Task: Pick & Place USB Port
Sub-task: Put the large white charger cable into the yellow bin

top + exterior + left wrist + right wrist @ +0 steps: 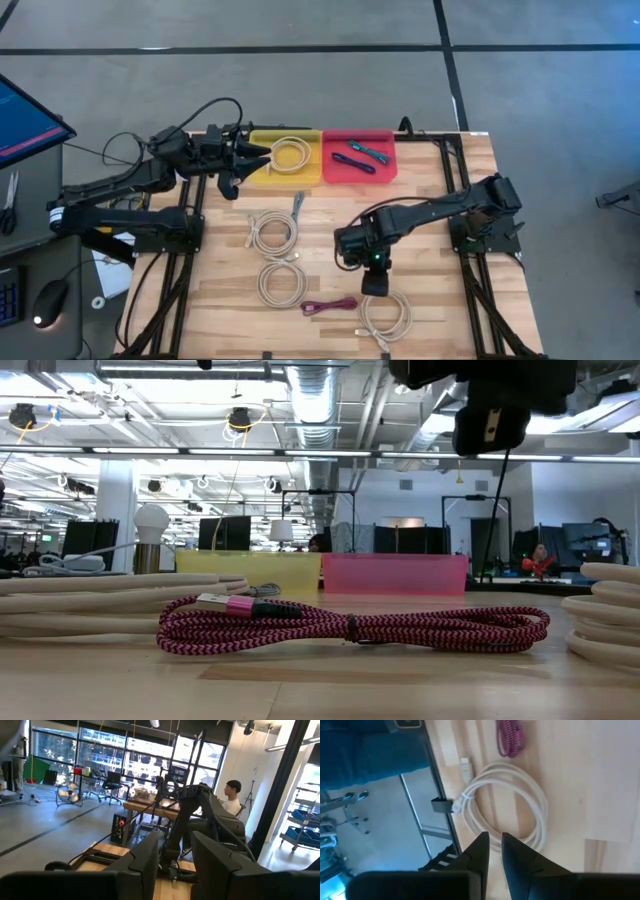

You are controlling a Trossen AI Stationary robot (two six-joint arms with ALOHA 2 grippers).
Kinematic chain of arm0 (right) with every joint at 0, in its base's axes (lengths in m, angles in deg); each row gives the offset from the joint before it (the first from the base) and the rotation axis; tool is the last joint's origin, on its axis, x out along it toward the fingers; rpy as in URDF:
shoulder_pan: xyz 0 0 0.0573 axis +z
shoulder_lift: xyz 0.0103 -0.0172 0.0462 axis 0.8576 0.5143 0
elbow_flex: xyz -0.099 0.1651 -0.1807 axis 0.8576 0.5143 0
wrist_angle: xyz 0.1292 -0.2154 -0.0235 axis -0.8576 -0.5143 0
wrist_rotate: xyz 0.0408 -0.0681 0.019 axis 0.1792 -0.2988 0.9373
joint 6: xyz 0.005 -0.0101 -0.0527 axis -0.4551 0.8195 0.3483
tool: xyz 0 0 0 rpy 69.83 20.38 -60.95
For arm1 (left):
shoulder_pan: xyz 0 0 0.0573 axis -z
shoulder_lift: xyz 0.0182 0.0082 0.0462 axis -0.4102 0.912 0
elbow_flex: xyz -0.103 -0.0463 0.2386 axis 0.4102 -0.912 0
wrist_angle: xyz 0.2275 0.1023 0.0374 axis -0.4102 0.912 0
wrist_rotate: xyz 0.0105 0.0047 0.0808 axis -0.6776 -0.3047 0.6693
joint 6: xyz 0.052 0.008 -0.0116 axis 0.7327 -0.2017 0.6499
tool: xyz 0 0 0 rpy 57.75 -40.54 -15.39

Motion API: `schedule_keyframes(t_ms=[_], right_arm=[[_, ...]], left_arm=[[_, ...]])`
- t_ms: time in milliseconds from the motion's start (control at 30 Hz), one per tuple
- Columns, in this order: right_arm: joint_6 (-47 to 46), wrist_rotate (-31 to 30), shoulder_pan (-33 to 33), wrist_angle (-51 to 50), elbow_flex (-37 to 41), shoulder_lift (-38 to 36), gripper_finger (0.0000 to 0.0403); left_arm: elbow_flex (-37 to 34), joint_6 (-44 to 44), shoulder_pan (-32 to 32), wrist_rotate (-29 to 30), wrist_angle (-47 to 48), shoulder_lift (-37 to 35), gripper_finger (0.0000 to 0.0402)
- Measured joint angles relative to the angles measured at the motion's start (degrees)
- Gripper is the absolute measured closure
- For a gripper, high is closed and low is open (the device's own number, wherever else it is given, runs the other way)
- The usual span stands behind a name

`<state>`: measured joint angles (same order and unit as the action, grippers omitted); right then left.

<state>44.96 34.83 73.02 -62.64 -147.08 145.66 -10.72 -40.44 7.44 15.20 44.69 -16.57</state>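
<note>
Currently, as seen:
Right gripper (373, 285): held above the white cable coil (385, 317) at the desk's near right; jaws nearly closed, nothing gripped.
Left gripper (262, 157): held at the yellow bin (312, 172), far side; jaws part open, empty.
Magenta cable (329, 306): laid on the desk (440, 250), near the middle, left of the white coil.
Red bin (358, 172): placed right of the yellow one.

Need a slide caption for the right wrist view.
Right gripper hovers over a coiled white cable, fingers nearly together; pink cable beyond.
</note>
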Motion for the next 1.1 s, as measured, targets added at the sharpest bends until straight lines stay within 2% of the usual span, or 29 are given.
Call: schedule_keyframes(t_ms=[233, 367, 433, 567, 667, 800, 1100], right_arm=[[1.68, 1.14, 0.38, 1.74, 0.00, 0.00, 0.0364], [-1.46, 0.48, 0.46, 3.25, 0.00, 0.00, 0.0372], [-3.64, -2.42, 0.76, 2.46, 0.00, 0.00, 0.0373], [-7.97, -13.62, 2.47, -1.49, 0.00, -0.02, 0.0363], [-9.86, -17.61, 4.43, -5.88, 0.00, -0.01, 0.0348], [-12.58, -19.41, 7.45, -7.69, 0.00, -0.04, 0.0328], [-20.58, -19.81, 14.59, -0.63, 3.52, -0.09, 0.0285]], left_arm=[[0.00, 0.00, 0.00, 0.00, 0.00, 0.00, 0.0285], [0.00, -0.01, 0.00, 0.02, 0.00, 0.02, 0.0285], [0.00, -0.01, 0.00, 0.01, -0.02, 0.02, 0.0285], [0.00, -0.02, 0.00, 0.02, -0.02, 0.02, 0.0285], [0.00, 0.00, 0.00, 0.02, -0.02, 0.02, 0.0285], [0.00, 0.00, 0.00, 0.01, -0.02, 0.02, 0.0285], [-0.01, 0.00, 0.00, 0.01, 0.00, 0.02, 0.0285]])
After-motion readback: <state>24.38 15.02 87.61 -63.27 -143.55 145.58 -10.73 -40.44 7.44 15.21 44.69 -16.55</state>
